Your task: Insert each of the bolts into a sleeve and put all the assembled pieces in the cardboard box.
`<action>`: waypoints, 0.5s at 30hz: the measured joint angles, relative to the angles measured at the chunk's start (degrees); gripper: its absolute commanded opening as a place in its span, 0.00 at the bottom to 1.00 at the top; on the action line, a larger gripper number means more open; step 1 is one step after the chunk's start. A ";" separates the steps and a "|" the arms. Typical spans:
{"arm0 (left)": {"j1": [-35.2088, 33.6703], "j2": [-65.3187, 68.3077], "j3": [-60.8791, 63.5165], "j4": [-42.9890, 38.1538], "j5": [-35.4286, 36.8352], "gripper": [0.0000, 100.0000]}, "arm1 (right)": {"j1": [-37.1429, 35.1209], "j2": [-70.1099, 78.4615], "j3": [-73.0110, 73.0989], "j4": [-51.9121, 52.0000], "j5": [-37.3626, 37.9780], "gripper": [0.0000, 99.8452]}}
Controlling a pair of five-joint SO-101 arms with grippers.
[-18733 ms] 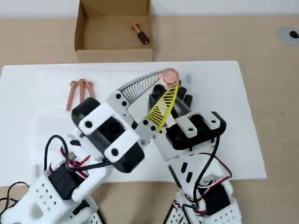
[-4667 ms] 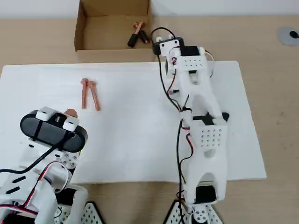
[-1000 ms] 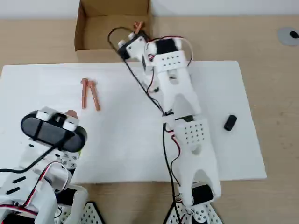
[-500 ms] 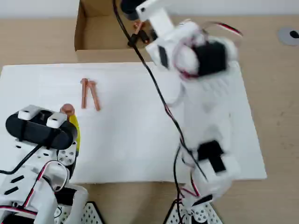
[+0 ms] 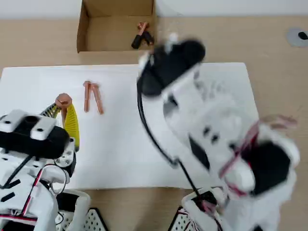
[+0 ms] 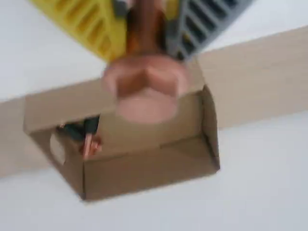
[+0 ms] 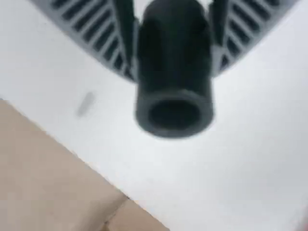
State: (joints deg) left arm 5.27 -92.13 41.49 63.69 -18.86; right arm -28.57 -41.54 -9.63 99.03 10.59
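My left gripper (image 5: 62,104) is at the near left of the white mat (image 5: 120,139), shut on a copper bolt (image 5: 63,100) whose head points toward the cardboard box (image 5: 86,29). In the left wrist view the bolt (image 6: 144,82) sits between the yellow and grey fingers of that gripper (image 6: 144,33), with the box (image 6: 144,163) beyond. Two loose bolts (image 5: 92,97) lie on the mat. Assembled pieces (image 5: 142,35) rest in the box. My right gripper (image 7: 174,48) is shut on a black sleeve (image 7: 174,91), its bore open, above the mat.
The right arm (image 5: 216,139) looms large and blurred over the mat's middle and right. Bare wooden table (image 5: 269,48) surrounds the mat. In the right wrist view the mat's edge meets the brown table (image 7: 43,173).
The right arm has swung back from the box to over the mat's right side, where a black sleeve lay. My left gripper has risen and moved forward with its bolt.
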 measured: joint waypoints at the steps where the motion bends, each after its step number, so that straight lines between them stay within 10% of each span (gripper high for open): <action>1: 0.00 0.00 0.00 -1.14 1.32 0.00 | -0.35 -3.52 4.92 -2.29 -0.09 0.01; 15: 0.00 0.00 -0.09 -13.54 10.64 0.00 | -4.75 -45.63 75.60 -58.29 -3.08 0.01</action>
State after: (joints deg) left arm 5.27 -92.13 41.41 50.15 -8.22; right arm -33.32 -87.16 65.98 40.75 7.52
